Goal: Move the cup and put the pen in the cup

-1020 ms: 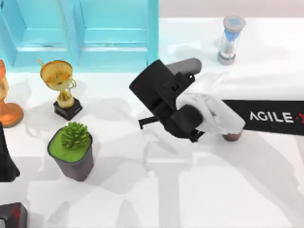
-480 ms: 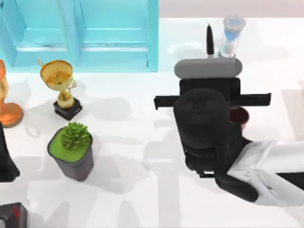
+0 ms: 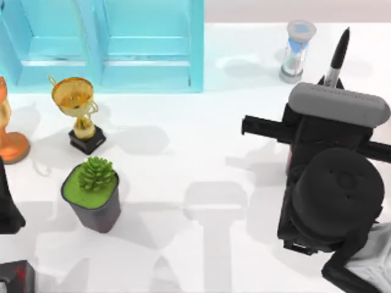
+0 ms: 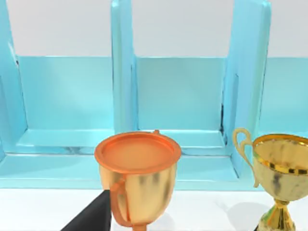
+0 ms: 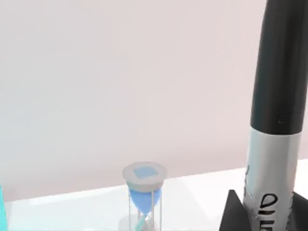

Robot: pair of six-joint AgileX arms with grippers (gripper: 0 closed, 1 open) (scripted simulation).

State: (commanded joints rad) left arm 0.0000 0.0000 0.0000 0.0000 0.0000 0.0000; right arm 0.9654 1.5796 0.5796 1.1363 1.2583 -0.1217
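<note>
My right gripper [image 3: 330, 82] is at the back right of the table, shut on the pen [image 3: 338, 54]. The pen is black with a silvery-white lettered band and stands upright out of the fingers, cap end pointing away from the arm. In the right wrist view the pen [image 5: 278, 96] rises close by, with a dark finger [image 5: 235, 211] on each side of its band. The cup is hidden; the right arm's bulky wrist [image 3: 336, 195] covers the table on the right. My left arm [image 3: 7, 210] is parked at the left edge, its gripper [image 4: 175, 227] open.
An hourglass [image 3: 297, 49] stands just left of the held pen. A blue shelf unit [image 3: 104, 43] fills the back left. In front of it are a gold trophy [image 3: 79, 110], an orange goblet [image 3: 9, 134] and a potted succulent [image 3: 93, 192].
The right arm swung from the table's middle to the right and back, carrying the pen. The reddish cup seen beside the wrist half a second ago is now covered.
</note>
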